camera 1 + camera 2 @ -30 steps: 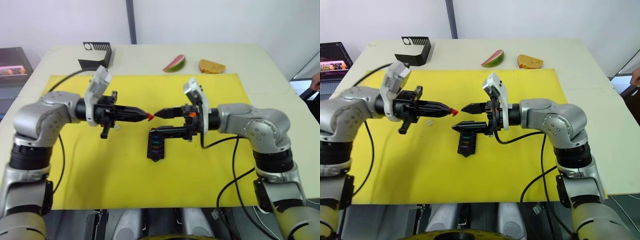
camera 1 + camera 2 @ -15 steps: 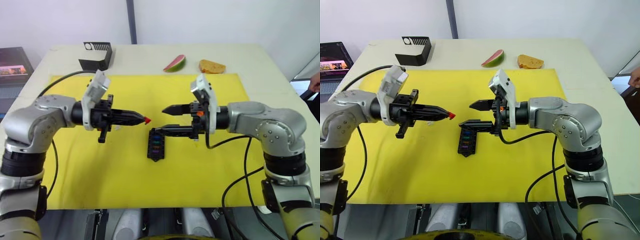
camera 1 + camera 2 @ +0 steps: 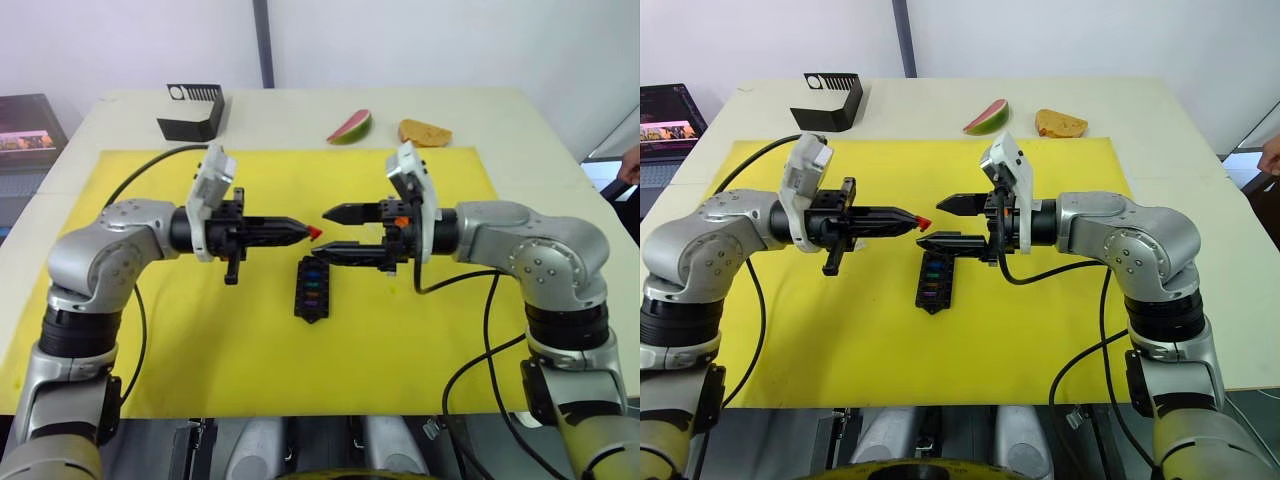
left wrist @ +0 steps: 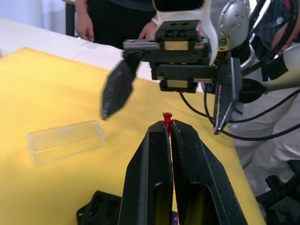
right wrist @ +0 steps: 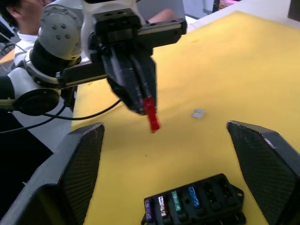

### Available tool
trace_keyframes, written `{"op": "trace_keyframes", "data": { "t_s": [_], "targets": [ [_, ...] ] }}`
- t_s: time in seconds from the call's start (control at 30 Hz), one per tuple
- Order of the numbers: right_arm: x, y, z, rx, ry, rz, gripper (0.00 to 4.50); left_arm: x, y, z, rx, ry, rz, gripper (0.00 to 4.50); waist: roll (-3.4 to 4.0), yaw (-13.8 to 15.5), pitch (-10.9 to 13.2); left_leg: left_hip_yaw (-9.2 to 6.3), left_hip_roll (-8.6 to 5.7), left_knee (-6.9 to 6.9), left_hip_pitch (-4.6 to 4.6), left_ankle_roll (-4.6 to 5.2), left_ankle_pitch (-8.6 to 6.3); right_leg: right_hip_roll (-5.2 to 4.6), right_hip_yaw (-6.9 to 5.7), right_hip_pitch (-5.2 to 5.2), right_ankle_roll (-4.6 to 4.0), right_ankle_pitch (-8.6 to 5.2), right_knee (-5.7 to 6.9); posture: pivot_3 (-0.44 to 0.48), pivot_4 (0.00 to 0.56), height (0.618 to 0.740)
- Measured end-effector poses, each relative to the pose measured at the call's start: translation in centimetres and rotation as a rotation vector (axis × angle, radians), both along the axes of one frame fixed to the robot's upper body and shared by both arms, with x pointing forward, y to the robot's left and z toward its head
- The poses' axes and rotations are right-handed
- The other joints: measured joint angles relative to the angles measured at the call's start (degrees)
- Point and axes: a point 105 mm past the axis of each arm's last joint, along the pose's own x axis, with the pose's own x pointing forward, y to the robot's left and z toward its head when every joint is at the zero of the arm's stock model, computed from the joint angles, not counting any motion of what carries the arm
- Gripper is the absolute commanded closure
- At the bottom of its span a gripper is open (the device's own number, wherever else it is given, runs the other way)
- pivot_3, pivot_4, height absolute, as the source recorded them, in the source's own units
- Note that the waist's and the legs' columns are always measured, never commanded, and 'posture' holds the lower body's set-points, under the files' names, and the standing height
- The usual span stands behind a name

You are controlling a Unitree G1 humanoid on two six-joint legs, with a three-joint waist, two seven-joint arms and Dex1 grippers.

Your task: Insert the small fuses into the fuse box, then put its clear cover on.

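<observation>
Left gripper: clenched on a red fuse, which pokes out of the fingertips; held in the air above the yellow mat, pointing toward the other arm
Right gripper: released, jaws spread wide, one finger higher and one lower; its tips sit just beside the red fuse, apart from it, and it hangs over the far end of the fuse box
Fuse box: lying flat on the mat, below and between the two grippers; several coloured fuses already seated in one row of slots, purple, pale, teal and blue among them
Clear cover: resting on the mat, off to one side of the fuse box and apart from it
Loose pale fuse: on the mat beyond the left gripper
Tabletop: carries the mat; at its far edge a black bracket, a watermelon slice and a piece of bread
People: standing beyond the tabletop edge; a hand shows in the left wrist view
</observation>
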Motion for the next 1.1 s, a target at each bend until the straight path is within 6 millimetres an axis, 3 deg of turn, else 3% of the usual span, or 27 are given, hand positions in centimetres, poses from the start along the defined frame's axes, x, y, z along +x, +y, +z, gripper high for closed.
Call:
{"op": "trace_keyframes", "data": {
  "t_s": [0.2, 0.3, 0.37, 0.77, 0.87, 1.1],
  "targets": [
    [0.11, 0.32, -0.22, 0.011, 0.022, 0.003, 1.57, 0.21, 0.05, -0.26, 0.002, 0.015, 0.002, 4.5, 0.0, -0.07, 0.0, 0.0, 0.0, 0.0, 0.0, -0.01, 0.0, 0.01, 0.0, -0.01, 0.0, 0.0, 0.01, 0.0, 0.15, 0.74],
    [0.16, 0.44, -0.25, 0.016, 0.034, 0.006, 2.38, 0.34, 0.15, -0.38, 0.006, 0.017, 0.008, 4.5, 0.0, -0.01, 0.0, 0.0, 0.0, 0.0, 0.0, -0.03, 0.02, 0.01, 0.0, -0.01, 0.0, 0.0, 0.01, 0.0, 0.15, 0.74],
    [0.17, 0.46, -0.21, 0.018, 0.037, 0.008, 3.35, 0.34, 0.17, -0.41, 0.009, 0.016, 0.008, 4.5, 0.0, -0.03, 0.0, 0.0, 0.0, 0.0, 0.0, -0.09, 0.05, 0.0, 0.0, -0.01, 0.0, 0.0, 0.01, 0.0, 0.15, 0.74],
    [0.13, 0.47, -0.13, 0.01, 0.042, 0.012, 3.35, 0.35, 0.16, -0.42, 0.012, 0.014, 0.01, 4.5, 0.0, -0.06, 0.0, 0.0, 0.0, 0.0, 0.0, -0.06, 0.03, 0.0, 0.0, -0.01, 0.0, 0.0, 0.01, 0.0, 0.15, 0.74],
    [0.05, 0.48, -0.16, 0.01, 0.049, 0.016, 4.08, 0.37, 0.14, -0.41, 0.013, 0.012, 0.015, 4.5, 0.0, -0.05, 0.0, 0.0, 0.0, 0.0, 0.0, -0.05, 0.03, 0.0, 0.0, -0.01, 0.0, 0.0, 0.01, 0.0, 0.15, 0.74],
    [0.12, 0.39, -0.11, 0.008, 0.048, 0.01, 4.08, 0.25, 0.1, -0.45, 0.014, 0.011, 0.012, 4.5, 0.0, -0.06, 0.0, 0.0, 0.0, 0.0, 0.0, -0.01, 0.01, 0.0, 0.0, -0.01, 0.0, 0.0, 0.0, 0.0, 0.15, 0.74]
  ]
}}
